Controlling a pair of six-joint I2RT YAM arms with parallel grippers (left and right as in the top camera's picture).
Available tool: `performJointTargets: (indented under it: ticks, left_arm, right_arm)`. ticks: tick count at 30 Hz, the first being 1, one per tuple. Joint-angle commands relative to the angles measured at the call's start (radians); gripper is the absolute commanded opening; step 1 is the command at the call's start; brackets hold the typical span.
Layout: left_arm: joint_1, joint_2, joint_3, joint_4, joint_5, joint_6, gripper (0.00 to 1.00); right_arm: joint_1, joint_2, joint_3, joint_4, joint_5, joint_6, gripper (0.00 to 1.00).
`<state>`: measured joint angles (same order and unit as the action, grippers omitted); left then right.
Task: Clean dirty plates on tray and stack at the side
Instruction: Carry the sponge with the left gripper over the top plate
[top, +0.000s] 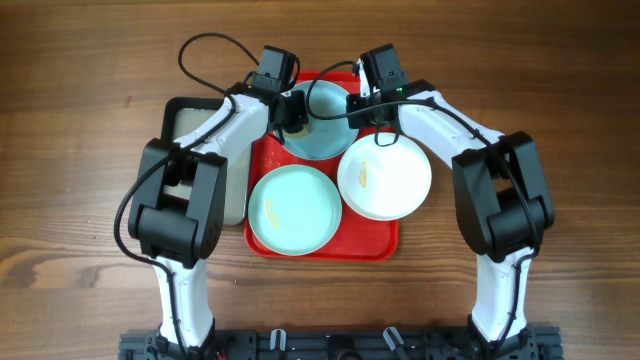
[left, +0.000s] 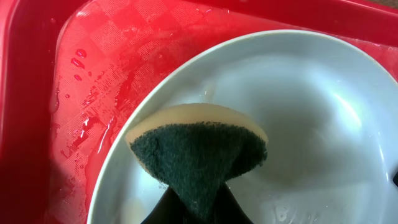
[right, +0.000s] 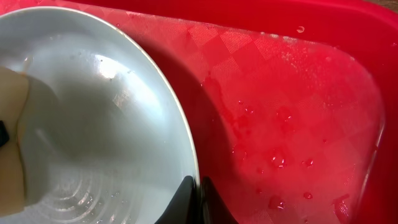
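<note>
A grey tray (top: 236, 196) lies off the left edge of the tray (top: 380, 242), partly under the left arm. The left gripper (top: 293, 110) reaches over the tray's far left corner. Its jaws are pinched almost together on a sponge (left: 199, 149), green scrub face toward the wrist camera and yellow foam behind.

The sponge presses on the left part of the far plate (top: 320, 135), the pale aqua one at the tray's far end, just inside its rim. The plate is round, with no long axis, and its open bowl spreads to the right of the sponge. I judge the coming scrub stroke should sweep rightward across the tray's width.

Toward the tray's far right, the right gripper (top: 358, 103) is clamped tight on that plate's right rim, with the rim between its fingers. The left arm is placed for wiping, while the right only anchors.

On the tray's near half sit a second aqua plate (top: 293, 208) at the left and a white plate (top: 385, 178) at the right, both close against the far plate. Both show yellowish smears, so they look not yet cleaned. Water beads on the tray floor beside the far plate.
</note>
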<state>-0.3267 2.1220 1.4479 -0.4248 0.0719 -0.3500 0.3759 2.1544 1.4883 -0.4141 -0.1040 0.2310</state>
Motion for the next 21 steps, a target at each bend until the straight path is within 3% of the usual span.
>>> performJointTargets:
  ticks: [1,4,6,8,12,21]
  left_arm:
    - [-0.003,0.012,0.014,-0.005,-0.018,0.001,0.09]
    - [0.0,0.011,0.014,0.012,-0.018,0.001,0.08]
    - [0.0,0.008,0.014,0.02,-0.019,0.002,0.22]
    - [0.0,0.007,0.014,0.025,-0.022,0.002,0.24]
    - [0.0,-0.01,0.015,0.029,-0.021,0.002,0.04]
    - [-0.005,0.0,0.011,0.014,-0.078,0.002,0.04]
  right_arm:
    - [-0.004,-0.002,-0.005,0.002,-0.009,0.004,0.05]
    - [-0.004,-0.002,-0.005,0.003,-0.009,0.004,0.05]
    - [-0.004,-0.002,-0.005,0.005,-0.009,0.004,0.05]
    - [-0.004,-0.002,-0.005,0.005,-0.009,0.004,0.05]
    - [-0.004,-0.002,-0.005,0.005,-0.009,0.004,0.05]
    - [-0.004,-0.002,-0.005,0.003,-0.009,0.004,0.04]
